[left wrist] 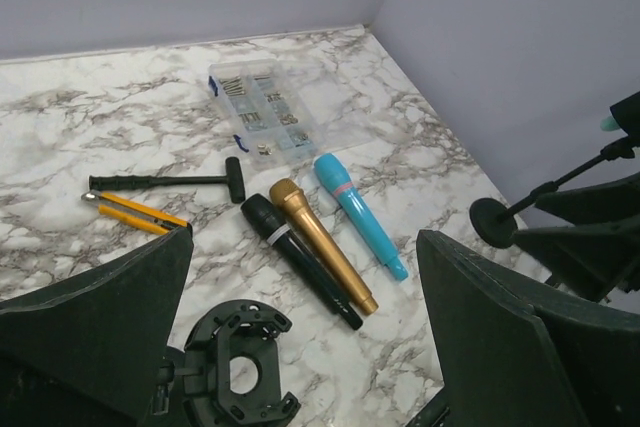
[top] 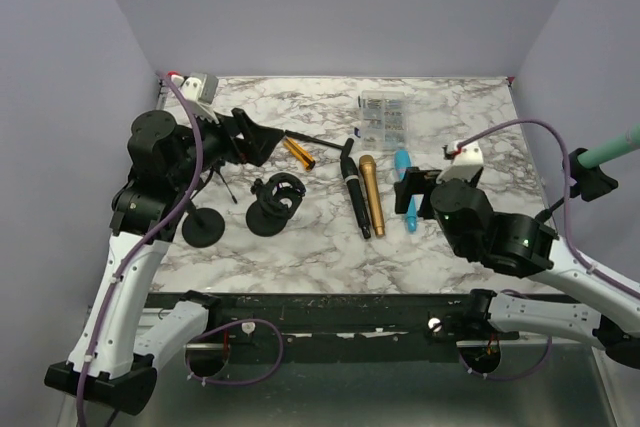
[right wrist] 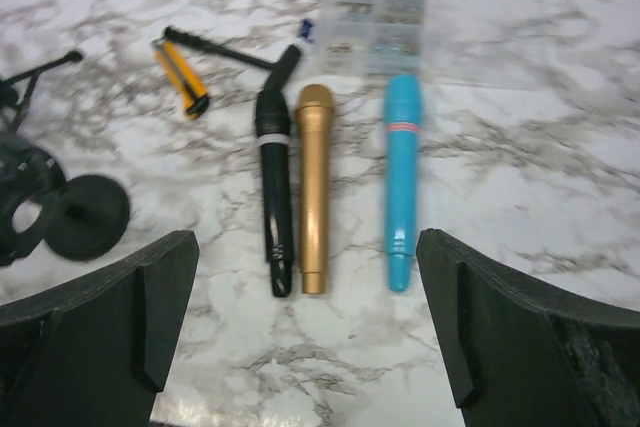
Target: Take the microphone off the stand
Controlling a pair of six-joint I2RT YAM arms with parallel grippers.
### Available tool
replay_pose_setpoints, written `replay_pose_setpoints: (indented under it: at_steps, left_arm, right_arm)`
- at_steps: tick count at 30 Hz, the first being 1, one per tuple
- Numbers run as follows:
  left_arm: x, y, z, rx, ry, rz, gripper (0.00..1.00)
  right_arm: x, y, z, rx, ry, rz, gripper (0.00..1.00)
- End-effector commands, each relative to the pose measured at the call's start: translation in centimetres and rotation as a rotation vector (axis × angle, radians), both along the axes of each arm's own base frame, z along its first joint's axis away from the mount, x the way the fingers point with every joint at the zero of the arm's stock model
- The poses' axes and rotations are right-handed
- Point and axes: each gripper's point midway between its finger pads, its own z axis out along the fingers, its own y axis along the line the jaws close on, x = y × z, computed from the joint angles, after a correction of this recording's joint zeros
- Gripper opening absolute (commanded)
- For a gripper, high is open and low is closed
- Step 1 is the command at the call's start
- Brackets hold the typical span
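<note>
Right jaws were gaping wide with nothing in them, hanging well above the bench (top: 320,257) with the blue microphone (right wrist: 401,177) straight ahead. The gold microphone (right wrist: 314,187) and black microphone (right wrist: 274,187) lay side by side to its left, all three flat on the marble. Left jaws were just as wide and just as empty, poised over the empty clip holder (left wrist: 240,367) on the left. Farther out sat a yellow utility knife (top: 298,152) and a clear parts box (top: 385,117).

Out at the right edge, what looked like a green microphone (top: 618,150) sat high in a clip, its stand base (left wrist: 490,220) just past the right arm. That seemed to be the one left to free.

The danger is the tall stand. A sideways tug with nobody bracing the base could topple it, microphone and all. The right arm's elbow was close enough to knock it while swinging round. The loose microphones could also roll if clipped.
</note>
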Motion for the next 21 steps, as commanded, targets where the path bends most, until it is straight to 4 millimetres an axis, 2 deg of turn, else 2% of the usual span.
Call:
replay_pose_setpoints:
  at_steps: [1,4,6,10,12,16,18,21]
  left_arm:
    - [0.0,-1.3,-0.6,0.035,-0.064,-0.086,0.98]
    - [-0.2,-1.8,-1.9,0.048,-0.078,-0.092,0.99]
    - [-0.3,-2.1,-3.1,0.06,-0.079,-0.103,0.99]
    - [-0.2,-2.3,-5.5,0.092,-0.053,-0.105,0.99]
    - [-0.2,-2.5,-6.2,0.104,-0.052,-0.106,0.98]
    - [-1.0,-3.2,-6.8,0.129,-0.054,-0.12,0.99]
    - [-1.4,-3.3,-6.8,0.158,-0.079,-0.12,0.99]
    - [-1.6,-3.1,-7.0,0.189,-0.102,-0.091,0.98]
  right_arm:
    - [-0.6,-10.0,2.3,0.097,-0.085,-0.457,1.0]
    - [-1.7,-13.5,3.2,0.183,-0.122,-0.576,0.99]
    - [-2.0,-14.2,3.6,0.19,-0.129,-0.58,0.98]
    - [-1.5,-13.5,3.5,0.099,-0.122,-0.583,0.99]
    - [-0.8,-12.3,2.9,0.025,-0.115,-0.583,1.0]
    - [0.5,-11.4,1.5,-0.069,-0.11,-0.639,1.0]
    - [1.6,-11.7,0.6,-0.101,-0.084,-0.689,1.0]
    - [4.4,-12.2,-0.7,-0.155,-0.01,-0.694,1.0]
